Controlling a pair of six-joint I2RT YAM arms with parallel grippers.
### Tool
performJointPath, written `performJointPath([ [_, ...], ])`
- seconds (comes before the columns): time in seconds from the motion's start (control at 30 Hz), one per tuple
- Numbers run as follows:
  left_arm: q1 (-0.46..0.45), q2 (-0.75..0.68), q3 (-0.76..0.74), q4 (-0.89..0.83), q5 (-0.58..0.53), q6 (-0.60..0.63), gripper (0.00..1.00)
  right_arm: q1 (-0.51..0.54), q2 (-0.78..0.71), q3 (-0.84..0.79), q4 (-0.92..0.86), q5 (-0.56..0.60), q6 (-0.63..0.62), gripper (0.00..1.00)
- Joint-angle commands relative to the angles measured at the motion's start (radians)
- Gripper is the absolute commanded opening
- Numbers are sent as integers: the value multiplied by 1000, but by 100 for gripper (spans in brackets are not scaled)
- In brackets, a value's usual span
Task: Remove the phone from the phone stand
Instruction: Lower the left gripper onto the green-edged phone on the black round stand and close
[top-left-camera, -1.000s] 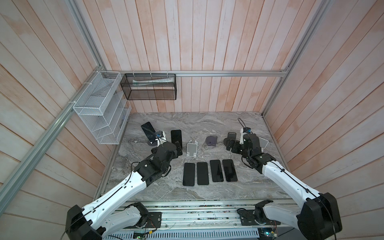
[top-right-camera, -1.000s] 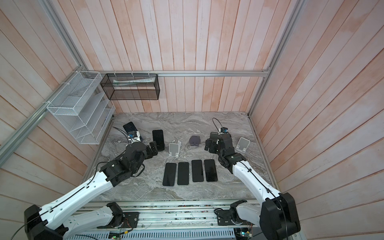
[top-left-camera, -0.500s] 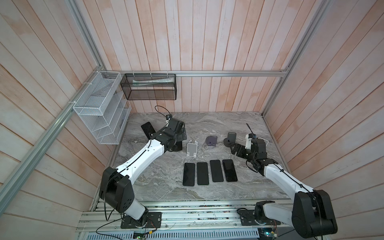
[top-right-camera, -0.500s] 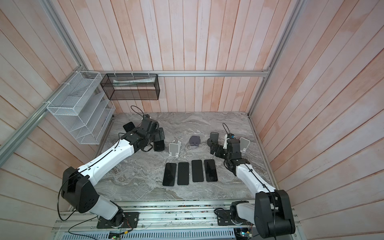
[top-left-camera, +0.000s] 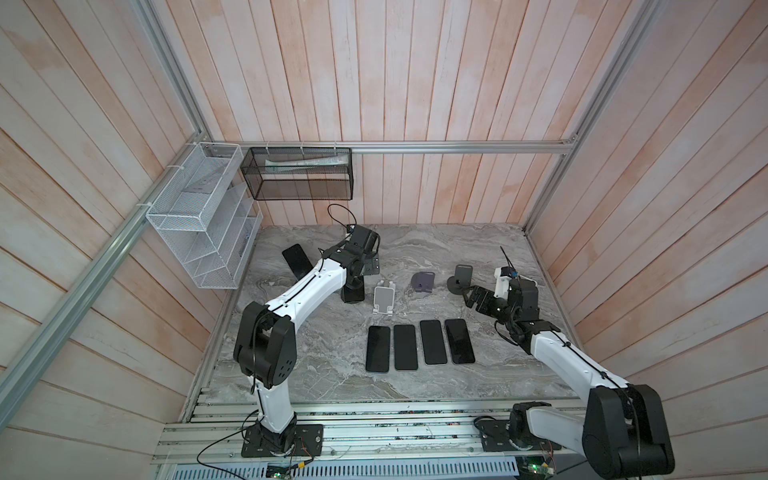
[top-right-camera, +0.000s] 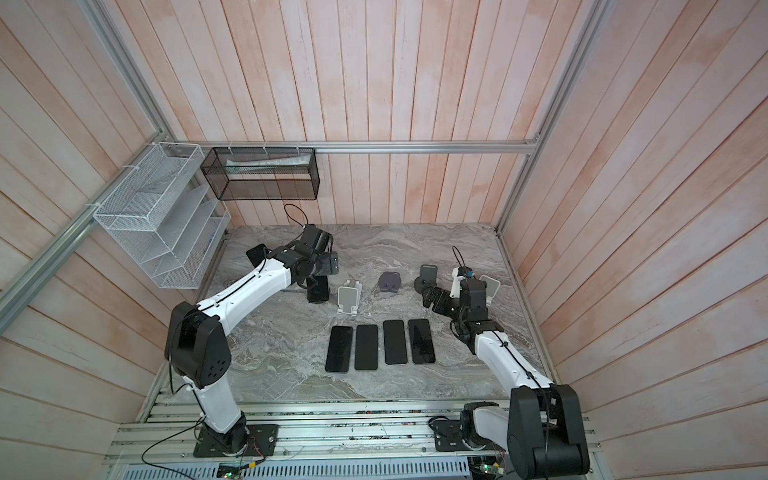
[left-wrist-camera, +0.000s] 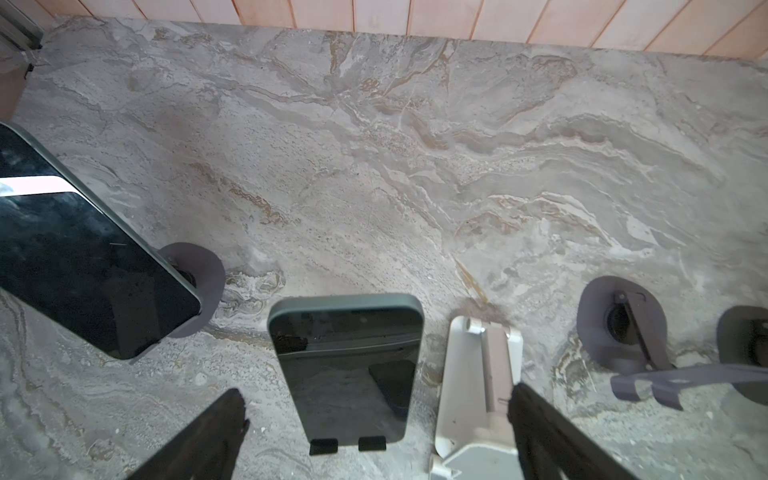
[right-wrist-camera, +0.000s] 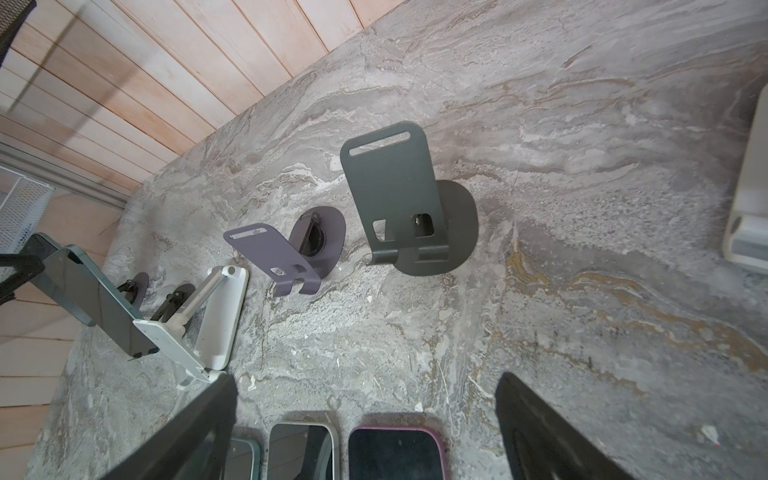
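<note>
Left gripper: fingers spread wide, holding nothing, one either side of the phone, not touching it. Phone leans upright on its black phone stand, bottom edge in the lip tabs. Right gripper likewise spread and bare, near a vacant dark stand. Step: approach. Next, I judge: lower, pinch the side edges, lift clear of the lip.

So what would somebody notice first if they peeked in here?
Probably the four dark phones lying flat in a neat row mid-table. Then a propped-up phone on a black stand at the back left, just ahead of the open left gripper. The right gripper hangs open near empty stands.
</note>
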Motion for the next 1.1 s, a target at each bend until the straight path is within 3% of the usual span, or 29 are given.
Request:
performJointPath([
  [0.0,4,33,46,-70,-21,-11,100,-5,-34,-5,10,24,6,98],
  [0.67,30,105,38,-13,2,-6,100,-1,-24,-6,41,-130,-1,97],
  [1.07,38,156,61,6,-12,-52,100,12,-9,0,37,-140,-7,96],
])
